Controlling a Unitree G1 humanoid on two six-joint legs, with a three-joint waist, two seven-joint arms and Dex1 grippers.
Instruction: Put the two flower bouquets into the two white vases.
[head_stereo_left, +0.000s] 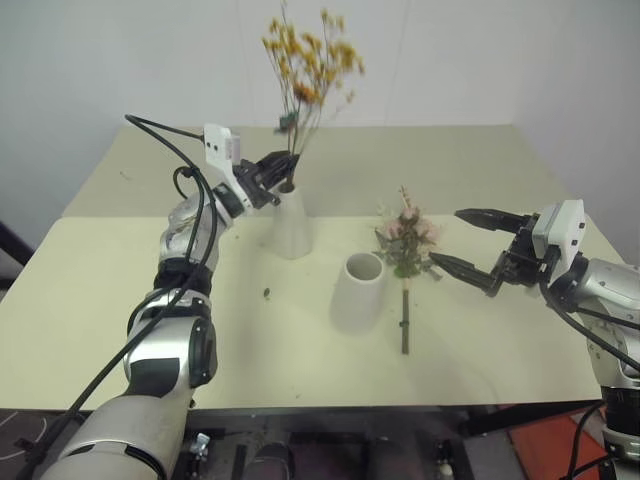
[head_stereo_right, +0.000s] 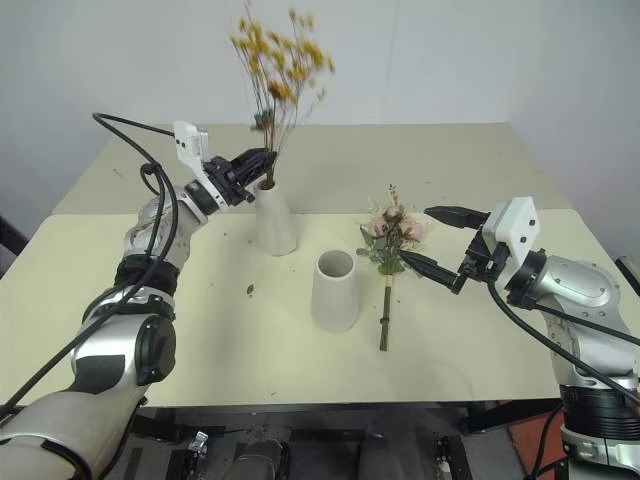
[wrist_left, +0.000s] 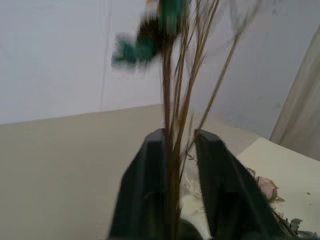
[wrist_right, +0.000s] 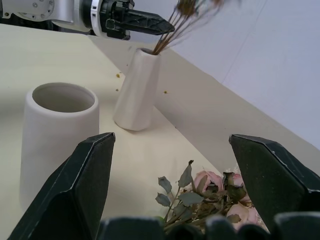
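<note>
Our left claw (head_stereo_left: 283, 170) brackets the yellow spray's (head_stereo_left: 305, 60) stems, steadying them in the slim vase (head_stereo_left: 291, 222); our right claw (head_stereo_left: 462, 241) gapes beside the roses (head_stereo_left: 406, 238).

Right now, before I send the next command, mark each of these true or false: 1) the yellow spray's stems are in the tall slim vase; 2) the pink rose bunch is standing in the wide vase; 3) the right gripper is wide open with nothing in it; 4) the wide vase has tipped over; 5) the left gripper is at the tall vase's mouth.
1) True: the yellow spray has its stems down in the tall slim vase.
2) False: the pink rose bunch lies flat on the table, beside the wide vase.
3) True: the right gripper is wide open and empty, next to the roses.
4) False: it stands upright, mouth up, empty.
5) True: the left gripper sits at the stems just above the mouth.
</note>
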